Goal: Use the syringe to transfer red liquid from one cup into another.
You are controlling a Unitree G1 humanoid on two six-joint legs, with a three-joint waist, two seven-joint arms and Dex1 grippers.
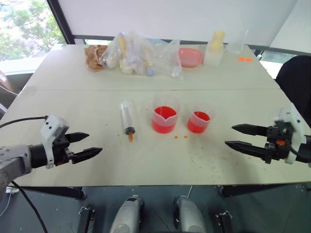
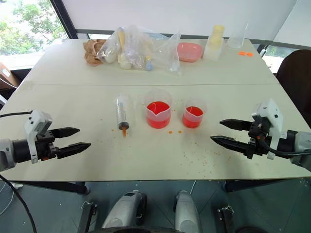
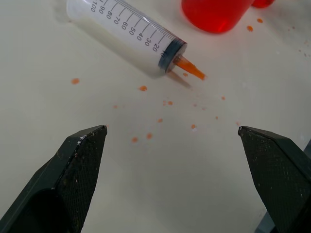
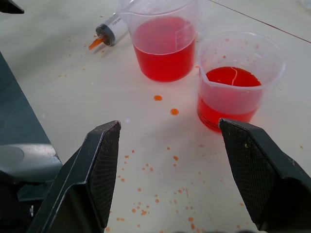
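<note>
Currently the large clear plastic syringe with white plunger and orange tip (image 1: 128, 116) lies flat on the white table (image 1: 146, 165), long axis running away from the robot, tip pointing toward the near edge, ahead of the left gripper (image 1: 86, 144) fingers. Both the left gripper and right gripper (image 1: 235, 137) hover with fingers spread wide, holding nothing. Beyond the right fingers stand the wide spouted clear beaker (image 1: 165, 119) and the smaller clear cup (image 1: 198, 121), each containing red liquid (image 4: 164, 46).

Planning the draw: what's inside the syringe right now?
The syringe lies on the table. Its barrel looks white, the plunger apparently pushed in; no red fill shows. Only the orange tip looks stained. The far end is cut off.
</note>
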